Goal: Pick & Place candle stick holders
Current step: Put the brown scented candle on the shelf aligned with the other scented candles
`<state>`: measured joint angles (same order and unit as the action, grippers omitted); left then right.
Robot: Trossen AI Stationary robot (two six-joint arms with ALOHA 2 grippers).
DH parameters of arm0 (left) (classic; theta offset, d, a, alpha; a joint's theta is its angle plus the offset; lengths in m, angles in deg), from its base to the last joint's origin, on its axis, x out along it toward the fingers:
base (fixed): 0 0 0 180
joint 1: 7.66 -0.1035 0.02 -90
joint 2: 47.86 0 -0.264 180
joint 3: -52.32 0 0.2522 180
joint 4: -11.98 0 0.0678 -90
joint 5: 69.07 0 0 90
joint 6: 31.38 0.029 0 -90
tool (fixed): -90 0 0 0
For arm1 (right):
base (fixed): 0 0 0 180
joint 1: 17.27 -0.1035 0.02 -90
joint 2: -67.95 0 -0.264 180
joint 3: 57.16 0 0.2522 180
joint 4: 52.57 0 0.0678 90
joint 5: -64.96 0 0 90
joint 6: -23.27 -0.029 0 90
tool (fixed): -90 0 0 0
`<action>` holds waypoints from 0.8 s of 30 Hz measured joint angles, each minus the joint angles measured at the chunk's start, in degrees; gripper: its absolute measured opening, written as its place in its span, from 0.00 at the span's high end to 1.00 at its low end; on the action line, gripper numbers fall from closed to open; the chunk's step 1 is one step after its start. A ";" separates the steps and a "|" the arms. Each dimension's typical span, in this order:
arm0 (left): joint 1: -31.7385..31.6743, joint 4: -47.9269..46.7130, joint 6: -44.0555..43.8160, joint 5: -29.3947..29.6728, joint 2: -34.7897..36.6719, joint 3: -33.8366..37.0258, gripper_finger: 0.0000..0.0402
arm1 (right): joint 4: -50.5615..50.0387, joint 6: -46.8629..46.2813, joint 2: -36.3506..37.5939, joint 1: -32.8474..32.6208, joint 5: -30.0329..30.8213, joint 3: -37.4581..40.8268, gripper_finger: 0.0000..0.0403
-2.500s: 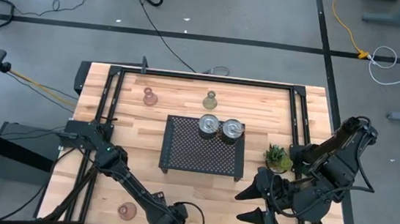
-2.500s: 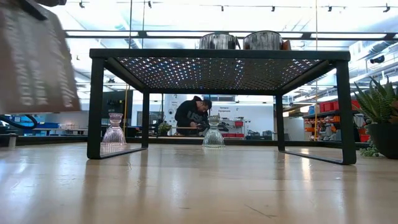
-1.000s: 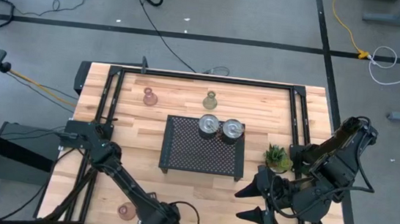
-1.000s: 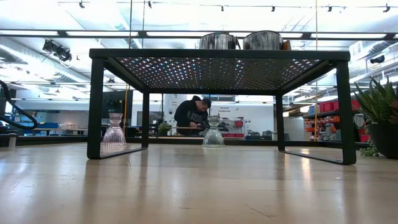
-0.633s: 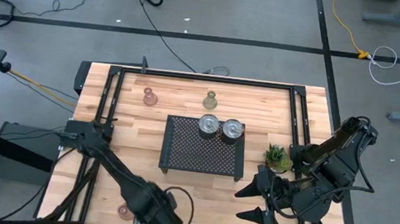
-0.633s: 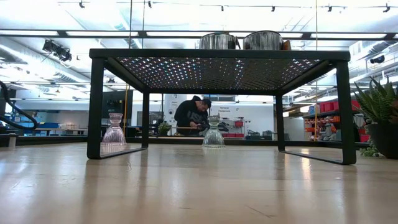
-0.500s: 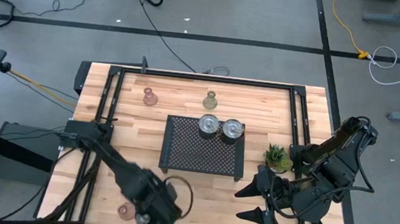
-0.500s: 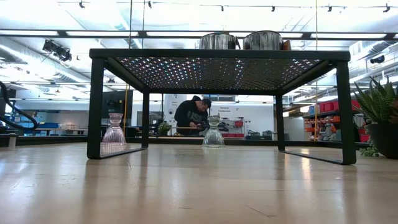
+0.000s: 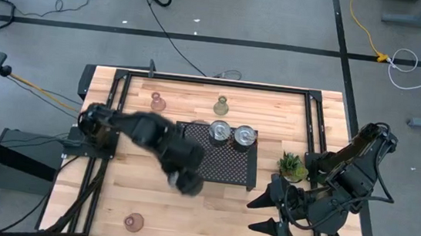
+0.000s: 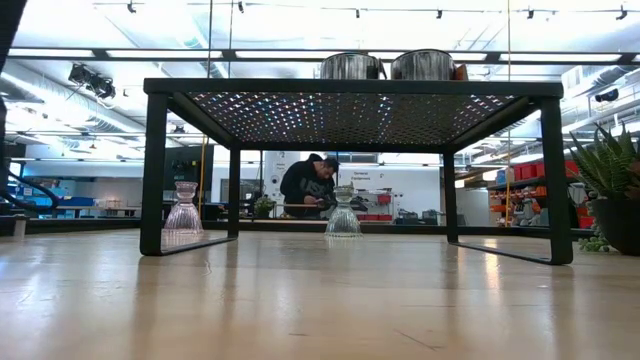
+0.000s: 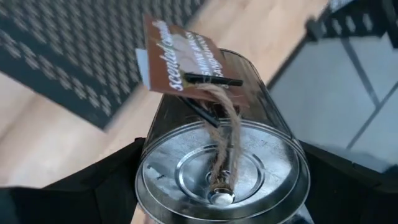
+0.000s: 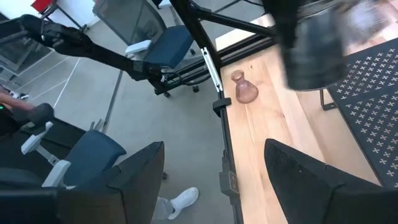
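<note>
Silver holder grasped in left hand
It could slip onto the tray; right hand waited released.

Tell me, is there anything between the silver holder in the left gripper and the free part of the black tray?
Nothing visible blocks it. The left gripper holds a silver holder at the near edge of the black tray. The two silver holders already on it stand at the far edge.

Two silver holders on black tray, third held aloft, three glass ones on tabletop
</note>
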<state>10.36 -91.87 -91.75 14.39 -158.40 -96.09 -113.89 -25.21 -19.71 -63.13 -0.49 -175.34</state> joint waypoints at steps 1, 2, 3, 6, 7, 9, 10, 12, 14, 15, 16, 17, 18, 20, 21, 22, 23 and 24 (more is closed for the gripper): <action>-1.42 0.04 1.15 -0.10 0.05 0.00 0.11 | 0.11 -0.14 0.01 -0.01 0.01 0.00 0.32; -2.90 -0.02 1.98 -0.43 0.05 0.00 0.11 | 0.26 -0.29 0.01 0.00 0.00 0.00 0.32; -4.32 -0.02 3.03 -0.97 -0.01 0.02 0.11 | 0.26 -0.38 0.00 -0.01 -0.02 0.00 0.32; -8.13 0.00 6.61 -1.99 -0.04 0.02 0.11 | 0.48 -0.53 0.00 -0.01 -0.04 0.00 0.32; -9.33 0.03 7.63 -2.09 -0.04 0.02 0.11 | 0.50 -0.53 0.00 -0.01 -0.04 0.00 0.32; -11.73 0.03 9.42 -2.17 -0.04 0.02 0.11 | 0.62 -0.53 0.01 0.00 -0.02 0.00 0.32; -12.83 0.04 10.19 -2.33 -0.04 0.02 0.11 | 0.69 -0.53 0.00 0.01 -0.02 0.00 0.32; -14.80 0.03 11.81 -2.49 -0.04 0.02 0.11 | 0.94 -0.53 0.00 0.00 -0.02 0.00 0.32; -16.39 0.06 12.84 -2.48 -0.05 0.02 0.11 | 0.87 -0.51 0.00 -0.01 -0.02 0.00 0.32; -16.99 0.04 13.29 -2.60 -0.06 0.02 0.11 | 0.89 -0.53 0.01 0.00 -0.01 0.00 0.32; -17.45 0.02 14.05 -2.59 -0.06 0.02 0.11 | 0.88 -0.51 0.00 -0.01 -0.02 0.00 0.32; -17.76 0.05 14.44 -2.65 -0.06 0.02 0.11 | 0.88 -0.53 0.00 0.01 -0.02 0.00 0.32; -18.01 0.06 15.04 -3.03 -0.06 0.04 0.11 | 0.86 -0.51 0.02 0.01 -0.02 0.00 0.32; -18.14 0.04 16.02 -3.76 -0.06 0.07 0.11 | 0.87 -0.51 0.01 -0.01 0.02 0.00 0.32; -18.14 0.07 16.13 -3.81 -0.06 0.07 0.11 | 0.86 -0.51 0.00 -0.01 0.02 0.00 0.32; -18.10 0.04 16.16 -3.67 -0.06 0.07 0.11 | 0.86 -0.41 0.00 0.00 0.02 0.00 0.32; -18.07 0.04 16.21 -3.53 -0.07 0.07 0.11 | 0.86 -0.26 0.00 0.01 0.02 0.00 0.32; -18.05 0.06 16.24 -3.69 -0.09 0.07 0.11 | 0.85 -0.10 0.01 0.01 0.04 0.00 0.32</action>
<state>-7.69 -91.81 -75.50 10.70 -158.49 -96.03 -113.04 -25.31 -19.70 -63.12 -0.44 -175.34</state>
